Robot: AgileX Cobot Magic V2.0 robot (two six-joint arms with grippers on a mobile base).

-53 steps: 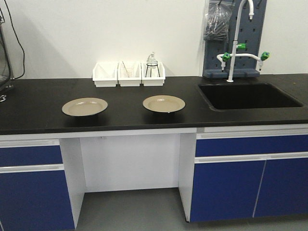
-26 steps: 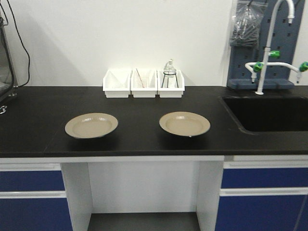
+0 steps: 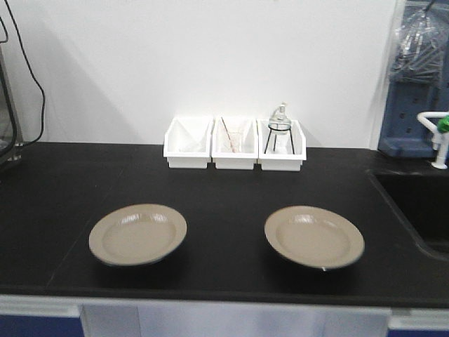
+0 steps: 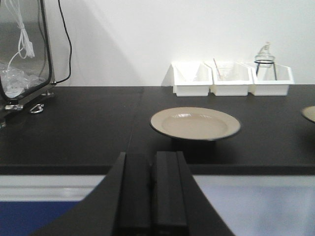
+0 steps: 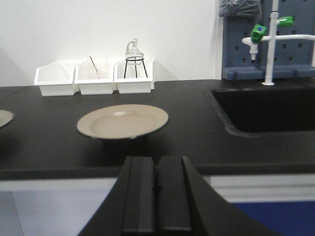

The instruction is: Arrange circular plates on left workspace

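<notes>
Two tan round plates lie flat on the black countertop: the left plate and the right plate, about a plate's width apart. The left plate also shows in the left wrist view, the right plate in the right wrist view. My left gripper is shut and empty, in front of the counter's white edge, short of the left plate. My right gripper is shut and empty, likewise short of the right plate. Neither gripper shows in the front view.
Three white bins stand at the back by the wall; the right one holds a glass flask on a wire stand. The sink basin with tap and pegboard is at the right. A framed box with cables stands at far left.
The front view has come closer to the counter and shifted left: plates and bins loom larger, the sink has slid to the right edge. The plates have not moved on the counter.
</notes>
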